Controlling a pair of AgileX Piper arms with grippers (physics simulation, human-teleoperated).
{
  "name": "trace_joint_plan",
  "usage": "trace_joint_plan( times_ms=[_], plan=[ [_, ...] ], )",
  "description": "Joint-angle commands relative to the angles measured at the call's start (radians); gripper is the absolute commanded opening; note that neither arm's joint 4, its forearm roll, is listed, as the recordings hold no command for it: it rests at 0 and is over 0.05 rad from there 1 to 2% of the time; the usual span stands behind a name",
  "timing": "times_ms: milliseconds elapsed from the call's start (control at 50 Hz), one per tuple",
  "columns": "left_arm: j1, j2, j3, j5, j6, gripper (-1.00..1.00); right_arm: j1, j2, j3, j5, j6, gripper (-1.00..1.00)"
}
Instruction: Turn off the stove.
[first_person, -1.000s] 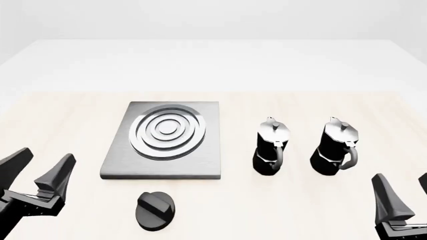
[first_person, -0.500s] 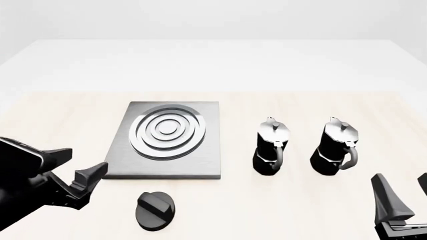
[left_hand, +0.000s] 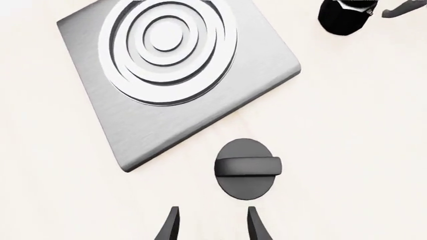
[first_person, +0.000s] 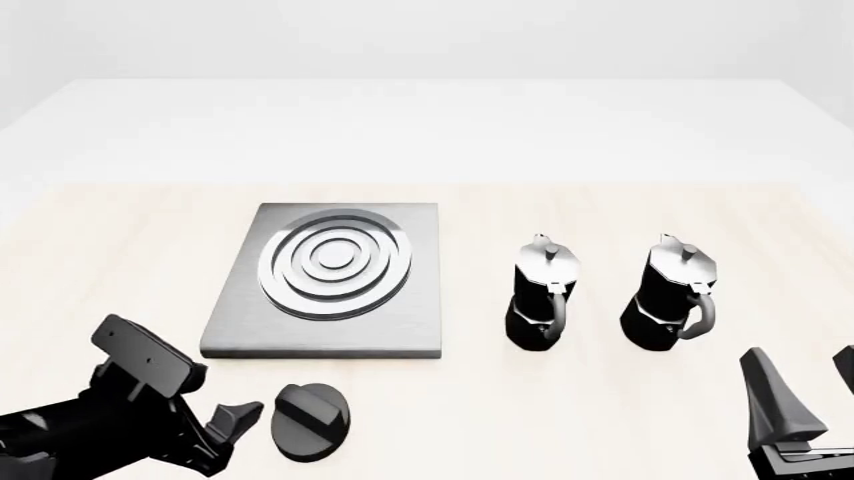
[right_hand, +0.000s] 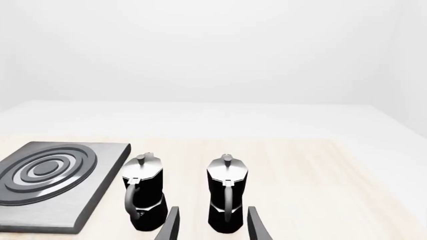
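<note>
The stove (first_person: 247, 330) is a flat grey slab with silver burner rings at the table's left centre. Its black round knob (first_person: 311, 421) with a raised bar lies apart, in front of the slab. My left gripper (first_person: 238, 430) is open and empty, low over the table just left of the knob, pointing at it. In the left wrist view the knob (left_hand: 248, 168) sits just ahead of the open gripper (left_hand: 212, 216), a little off its centre line, with the slab (left_hand: 267, 60) beyond. My right gripper (first_person: 805, 385) is open and empty at the front right.
Two black-and-silver moka pots (first_person: 541, 295) (first_person: 671, 293) stand right of the stove. The right wrist view shows them (right_hand: 143, 195) (right_hand: 227, 192) just ahead of the right gripper (right_hand: 212, 216), with the stove (right_hand: 100, 200) to one side. One pot (left_hand: 345, 15) edges the left wrist view.
My left arm has swung right and down, from the left edge to just beside the knob, its fingers now pointing at it. The right arm, knob and pots have not moved.
</note>
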Motion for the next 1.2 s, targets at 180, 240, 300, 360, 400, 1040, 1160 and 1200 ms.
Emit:
trace_joint_plan(
  times_ms=[180, 240, 300, 360, 400, 1040, 1160, 1200],
  plan=[
    [-0.003, 0.141, 0.068, -0.124, 0.023, 1.00, 0.004, 0.000, 0.001, -0.001, -0.004, 1.00],
    [0.019, 0.161, 0.072, -0.142, 0.045, 1.00, 0.007, 0.001, 0.001, -0.001, -0.005, 1.00],
    [0.026, 0.174, 0.071, -0.155, 0.051, 1.00, 0.008, 0.004, 0.001, -0.004, -0.007, 1.00],
    [0.037, 0.209, 0.074, -0.188, 0.064, 1.00, 0.010, 0.004, 0.000, -0.004, -0.008, 1.00],
    [0.038, 0.233, 0.072, -0.209, 0.071, 1.00, 0.011, 0.002, 0.001, -0.002, -0.009, 1.00],
    [0.024, 0.414, 0.004, -0.361, 0.079, 1.00, 0.016, -0.002, 0.002, 0.000, -0.011, 1.00],
    [0.015, 0.433, 0.001, -0.373, 0.078, 1.00, 0.014, -0.002, 0.002, 0.000, -0.009, 1.00],
    [0.014, 0.441, -0.002, -0.377, 0.077, 1.00, 0.014, -0.002, 0.001, 0.000, -0.008, 1.00]
  ],
)
